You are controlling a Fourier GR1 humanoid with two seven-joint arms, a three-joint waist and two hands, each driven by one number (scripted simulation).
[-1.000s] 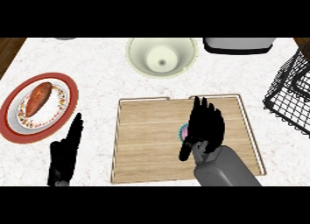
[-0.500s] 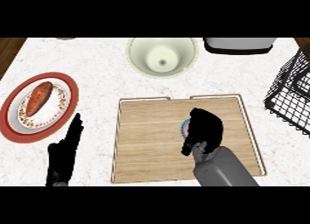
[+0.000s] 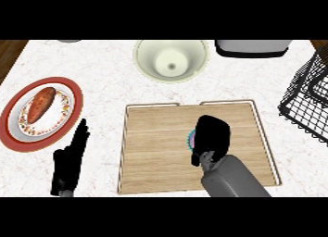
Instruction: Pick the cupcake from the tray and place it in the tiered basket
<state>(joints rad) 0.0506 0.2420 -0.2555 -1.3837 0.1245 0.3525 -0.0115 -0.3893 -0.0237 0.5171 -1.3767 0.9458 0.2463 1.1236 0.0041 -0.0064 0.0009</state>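
Head view is showing a white counter [image 3: 112, 65] with a big wooden tray [image 3: 160, 152] lying in the middle of it. The right hand [image 3: 212, 139] is sitting low over the tray with its fingers curling down around the cupcake [image 3: 191, 139]. Only a thin edge of the cupcake's wrapper is peeking out at the hand's left side, so most of it is hiding. The cupcake is looking like it is sitting on the tray and not yet going up. So the job is only starting: the grab is happening, and the lifting, the carrying and the putting down are all waiting to be done.

The black wire tiered basket [image 3: 310, 102] is standing at the right edge, well apart from the hand. The way across to it is looking open, but the tray's raised rim and the basket's tall wire side are lying between, so I think the cupcake is needing a good lift to get over them.

A red plate [image 3: 13, 134] is sitting at the left, holding a sweet potato [image 3: 40, 104]. A pale bowl [image 3: 171, 60] is standing behind the tray, and a grey box-like thing [image 3: 252, 47] is next to it at the back. The left hand [image 3: 71, 159] is resting open beside the plate, fingers straight, holding nothing.
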